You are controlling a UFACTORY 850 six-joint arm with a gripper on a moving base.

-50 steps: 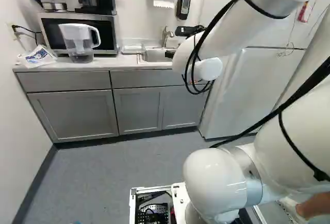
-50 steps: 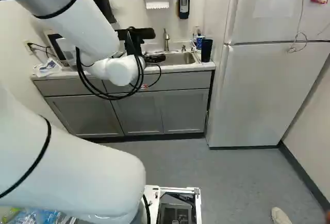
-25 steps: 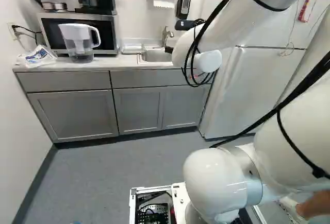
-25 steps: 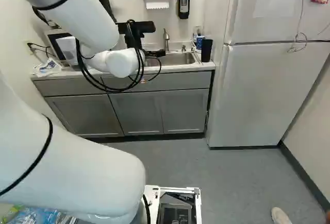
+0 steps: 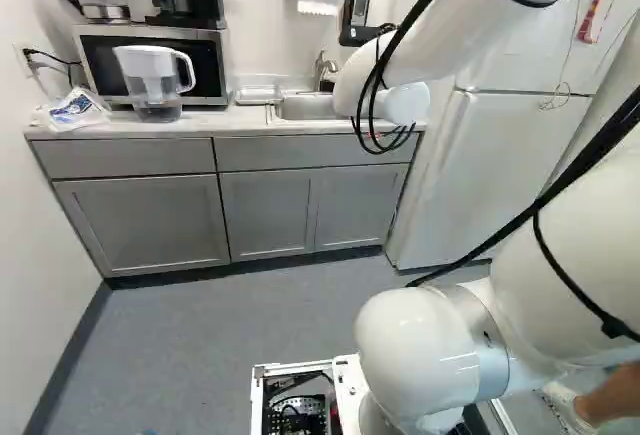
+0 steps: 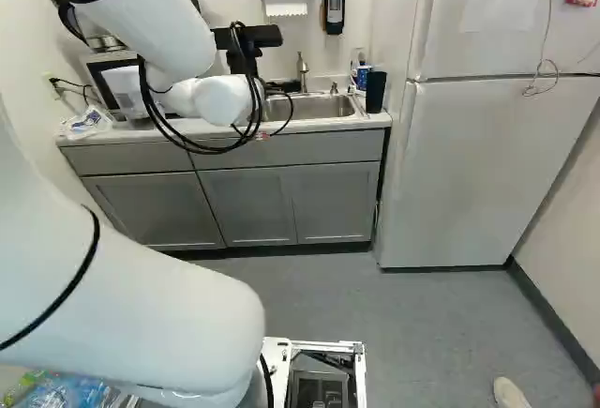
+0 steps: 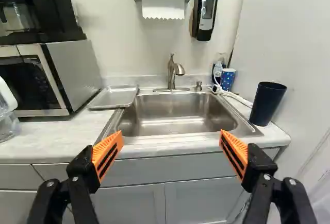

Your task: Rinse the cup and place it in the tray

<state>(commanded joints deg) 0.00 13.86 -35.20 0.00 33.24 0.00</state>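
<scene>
Left base: tray at the sink's 9 o'clock. Right base: dark cup upright on surface, sink's 3 o'clock. Wrist: my fingers wide open, empty. Cup's probably light, stiff, slick once wet; grip mid-wall.

The tall cup is dark navy, the small cup white-spotted blue.

Cup: dark, upright, on the surface beside the sink. Tray: shallow, rectangular, flat, at the sink's opposite side.
</scene>
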